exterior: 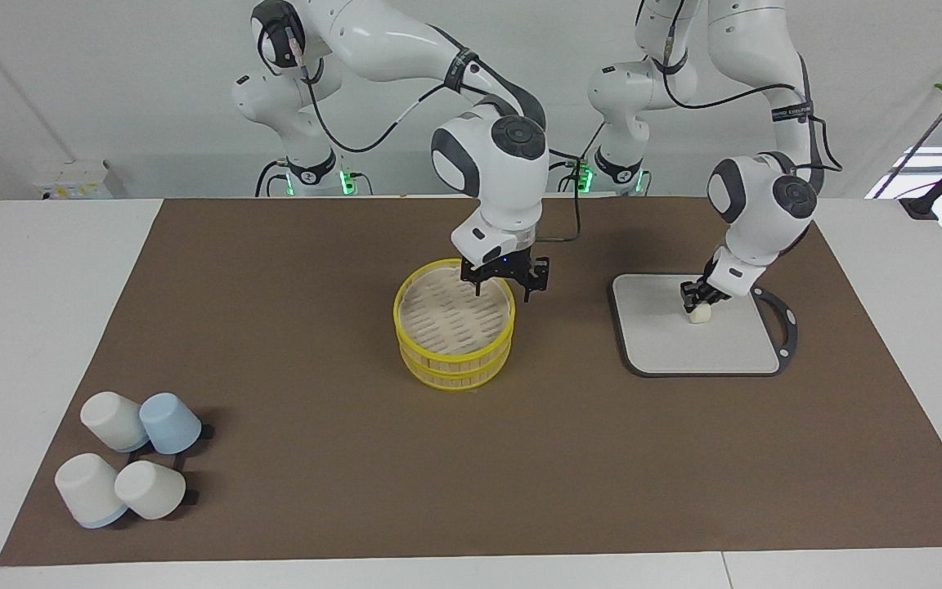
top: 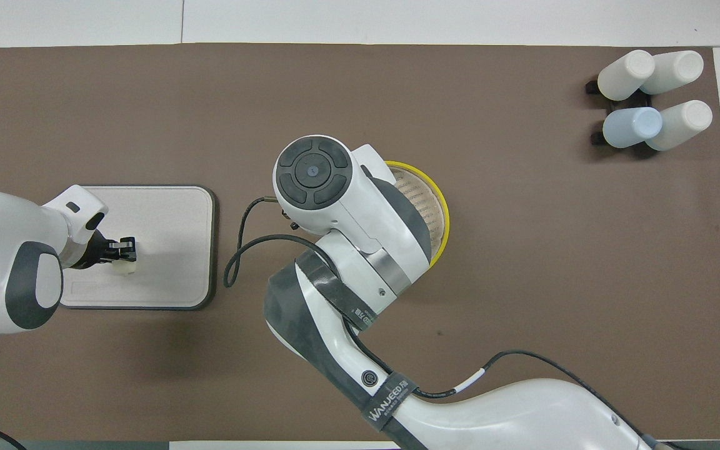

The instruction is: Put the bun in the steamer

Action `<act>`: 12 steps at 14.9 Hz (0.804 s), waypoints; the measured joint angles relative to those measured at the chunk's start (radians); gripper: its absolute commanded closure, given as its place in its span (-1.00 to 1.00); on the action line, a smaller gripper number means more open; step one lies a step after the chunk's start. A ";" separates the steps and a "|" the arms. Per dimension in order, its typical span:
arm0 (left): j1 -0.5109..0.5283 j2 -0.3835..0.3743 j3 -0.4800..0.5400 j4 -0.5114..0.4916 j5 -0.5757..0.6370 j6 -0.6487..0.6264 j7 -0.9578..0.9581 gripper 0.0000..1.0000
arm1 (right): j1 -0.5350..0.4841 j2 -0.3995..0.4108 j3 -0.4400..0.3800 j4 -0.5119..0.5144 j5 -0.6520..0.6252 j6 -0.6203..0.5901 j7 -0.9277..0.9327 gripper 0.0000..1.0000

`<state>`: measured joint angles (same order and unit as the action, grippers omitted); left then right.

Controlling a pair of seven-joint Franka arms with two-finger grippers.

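**On the cutting board: left gripper closing in on the bun, lid not yet lifted**

On the grey cutting board (exterior: 696,342), toward the left arm's end of the surface, sits the bun (exterior: 699,313), w/ the left gripper (exterior: 695,298) right down on top of it. Jaws look drawn in close around the bun's upper part, but can't tell whether they've actually clamped it or just bracket it. Bun appears to rest on the board, not lifted.

At mid-surface stands the steamer (exterior: 455,327), its slatted lid (exterior: 455,312) on top. Right gripper (exterior: 504,282) is at the steamer's rim on the side nearer the robots; jaws spread apart w/ the rim edge about between them, nothing held as far as I can judge. Four upturned cups (exterior: 132,465) sit clustered well apart, toward the right arm's end, farther from the robots; not involved.

Step in hand, as I read it: pick-up of the bun, plus prep to uncover the steamer. Next move calls for a firm squeeze on the bun w/o crushing it, then a straight lift. Right arm needs to grip the lid edge and take it off, else no way in. Only then carry the bun over the open basket and lower it.
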<state>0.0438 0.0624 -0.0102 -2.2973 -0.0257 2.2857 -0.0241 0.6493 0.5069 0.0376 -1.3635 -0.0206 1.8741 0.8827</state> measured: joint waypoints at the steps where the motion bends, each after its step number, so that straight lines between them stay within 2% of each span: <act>1: 0.000 0.000 0.000 0.004 0.000 -0.002 0.000 0.38 | 0.001 0.005 0.001 -0.001 0.000 0.002 0.002 -0.79; 3: -0.003 0.000 -0.002 0.025 0.000 -0.024 -0.014 0.38 | 0.006 0.017 0.002 -0.002 0.000 0.015 0.020 -0.73; 6: -0.035 0.000 -0.005 0.103 0.000 -0.129 -0.080 0.38 | 0.010 0.030 0.002 -0.013 0.000 0.051 0.038 -0.66; 8: -0.070 0.000 -0.008 0.173 0.000 -0.224 -0.140 0.38 | 0.010 0.032 0.002 -0.022 0.000 0.072 0.047 -0.42; 9: -0.082 0.000 -0.009 0.204 0.000 -0.268 -0.160 0.38 | 0.010 0.032 0.002 -0.024 0.000 0.077 0.049 -0.14; 10: -0.089 -0.001 -0.008 0.234 0.000 -0.309 -0.172 0.38 | 0.010 0.032 0.002 -0.026 0.000 0.088 0.049 0.26; 11: -0.090 -0.001 -0.008 0.261 0.000 -0.346 -0.176 0.38 | 0.010 0.032 0.002 -0.028 0.000 0.094 0.049 0.96; 12: -0.090 -0.002 -0.007 0.286 0.000 -0.380 -0.177 0.38 | 0.010 0.032 0.002 -0.030 0.000 0.094 0.049 1.00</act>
<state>-0.0465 0.0606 -0.0171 -2.0117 -0.0257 1.9055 -0.2012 0.6596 0.5387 0.0400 -1.3933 -0.0205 1.9680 0.9322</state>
